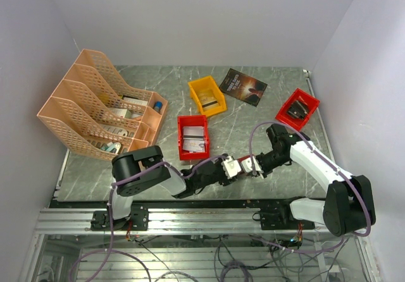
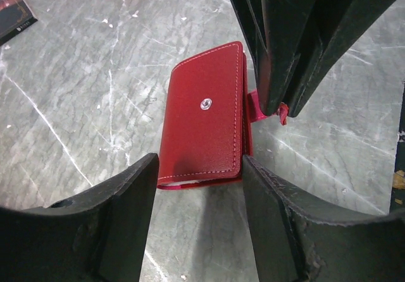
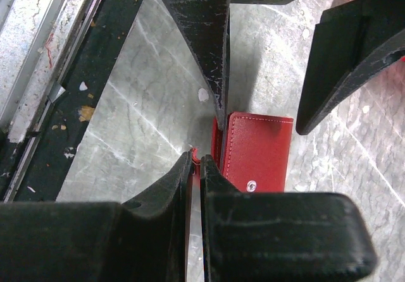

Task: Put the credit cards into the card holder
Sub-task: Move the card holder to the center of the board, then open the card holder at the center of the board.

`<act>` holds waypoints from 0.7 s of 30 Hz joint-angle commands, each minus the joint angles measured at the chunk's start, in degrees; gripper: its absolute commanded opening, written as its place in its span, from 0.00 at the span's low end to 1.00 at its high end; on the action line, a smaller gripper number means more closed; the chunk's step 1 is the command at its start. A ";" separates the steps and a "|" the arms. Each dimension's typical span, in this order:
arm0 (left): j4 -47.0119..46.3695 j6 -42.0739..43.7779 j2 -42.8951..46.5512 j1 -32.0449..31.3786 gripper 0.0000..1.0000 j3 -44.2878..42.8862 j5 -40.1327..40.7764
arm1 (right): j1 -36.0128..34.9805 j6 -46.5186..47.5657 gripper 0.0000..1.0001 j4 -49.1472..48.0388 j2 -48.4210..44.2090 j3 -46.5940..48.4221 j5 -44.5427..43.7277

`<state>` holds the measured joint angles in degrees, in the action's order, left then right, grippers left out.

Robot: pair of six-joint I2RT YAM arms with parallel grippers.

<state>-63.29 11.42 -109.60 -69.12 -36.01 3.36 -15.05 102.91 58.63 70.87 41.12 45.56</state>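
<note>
R claw (image 3: 195,160) pinching card holder (image 3: 258,148) tab.

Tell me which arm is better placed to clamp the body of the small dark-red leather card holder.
Left. The open left gripper straddles the dark-red leather card holder; the right gripper is shut on the thin red snap tab.

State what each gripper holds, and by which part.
The right gripper pinches the card holder by its side tab; the left gripper stands open around it, not evidently gripping.
</note>
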 commanded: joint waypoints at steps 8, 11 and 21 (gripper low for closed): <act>-9.70 -6.98 -1.34 2.58 0.48 -1.03 -3.49 | 1.28 2.15 0.02 2.16 -0.91 1.48 1.99; -9.79 -8.49 -2.08 2.59 0.37 -1.89 -4.02 | 1.59 2.36 0.02 2.36 -0.93 1.58 2.07; -10.06 -11.69 -3.12 2.77 0.07 -3.89 -3.41 | 3.19 2.64 0.01 2.96 -1.19 1.85 2.16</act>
<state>-66.57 2.11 -111.72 -66.70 -37.76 1.43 -12.67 104.42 60.12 70.72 41.50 46.13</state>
